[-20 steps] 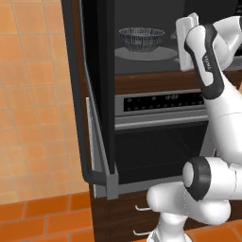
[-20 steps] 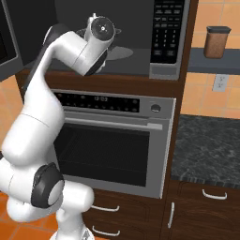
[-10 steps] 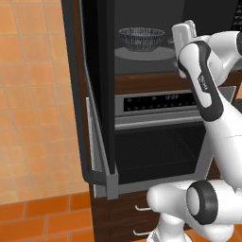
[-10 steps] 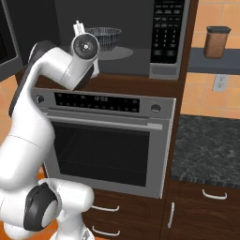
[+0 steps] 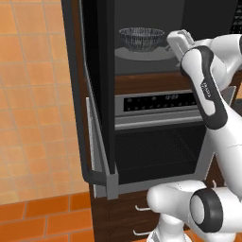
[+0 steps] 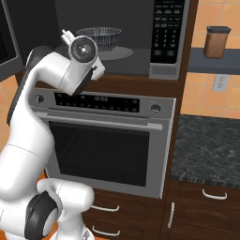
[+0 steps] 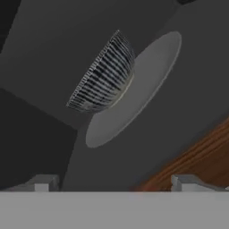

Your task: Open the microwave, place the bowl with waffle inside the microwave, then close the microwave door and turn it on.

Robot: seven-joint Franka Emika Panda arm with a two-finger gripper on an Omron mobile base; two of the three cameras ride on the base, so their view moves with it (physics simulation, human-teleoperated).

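- Fingers (image 7: 114, 184) apart, empty, drawn back from the bowl (image 7: 103, 74) since a second ago.
- Bowl sits on the turntable (image 7: 147, 80) in the microwave (image 6: 140, 42), well beyond the fingers.
- Door (image 5: 94, 90) open.

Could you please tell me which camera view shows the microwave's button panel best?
The right base view: the button panel faces that camera, its rows of keys plain. The left base view catches just a sliver of it at the top right corner.

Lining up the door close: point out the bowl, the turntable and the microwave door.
bowl (image 5: 141, 38), left base view, its mesh side.
turntable (image 7: 147, 76), hand view, bare grey disc beside the bowl.
microwave door (image 5: 98, 85), left base view, its black panel.
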